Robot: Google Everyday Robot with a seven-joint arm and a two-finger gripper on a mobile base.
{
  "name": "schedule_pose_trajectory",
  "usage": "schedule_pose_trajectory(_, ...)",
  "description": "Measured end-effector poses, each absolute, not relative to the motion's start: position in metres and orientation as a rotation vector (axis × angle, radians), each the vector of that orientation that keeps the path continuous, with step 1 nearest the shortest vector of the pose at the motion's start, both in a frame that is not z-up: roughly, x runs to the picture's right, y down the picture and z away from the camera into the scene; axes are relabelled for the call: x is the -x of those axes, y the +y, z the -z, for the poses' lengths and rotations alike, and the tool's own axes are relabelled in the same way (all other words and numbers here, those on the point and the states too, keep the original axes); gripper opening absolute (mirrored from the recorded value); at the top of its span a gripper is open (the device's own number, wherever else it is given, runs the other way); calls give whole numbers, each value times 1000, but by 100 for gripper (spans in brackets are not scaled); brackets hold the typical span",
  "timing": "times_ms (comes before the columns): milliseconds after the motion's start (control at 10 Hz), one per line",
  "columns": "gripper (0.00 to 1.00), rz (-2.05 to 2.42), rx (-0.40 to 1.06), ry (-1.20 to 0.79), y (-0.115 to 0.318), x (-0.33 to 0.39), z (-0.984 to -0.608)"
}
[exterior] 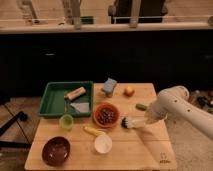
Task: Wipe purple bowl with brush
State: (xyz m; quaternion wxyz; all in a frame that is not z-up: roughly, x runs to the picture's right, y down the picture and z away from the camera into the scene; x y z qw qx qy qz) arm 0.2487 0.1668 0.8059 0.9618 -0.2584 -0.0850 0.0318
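Note:
The purple bowl (56, 150) sits at the front left corner of the wooden table (142, 150). The brush (131, 122) lies level just right of the orange-red bowl (106, 115), with its dark-bristled head pointing left and its pale handle running right. My gripper (147, 120) is at the right end of that handle, on the end of my white arm (172, 102), which reaches in from the right. The handle's black end is hidden by the gripper. The gripper is far to the right of the purple bowl.
A green tray (52, 100) at the back left holds a tan wooden block (75, 93) and a grey piece. A blue sponge (110, 86), an orange fruit (129, 91), a small green item (141, 106), a green cup (66, 121), a yellow banana-shaped piece (92, 131) and a white cup (103, 143) also stand on the table.

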Motion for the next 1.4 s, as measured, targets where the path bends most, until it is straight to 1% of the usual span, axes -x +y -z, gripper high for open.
schedule_pose_trajectory(500, 0, -70, 489, -196, 159, -250, -794)
schedule_pose_trajectory(1000, 0, -135, 467, -294, 153, -260, -785)
schedule_pose_trajectory(1400, 0, -150, 461, -326, 150, -262, -783)
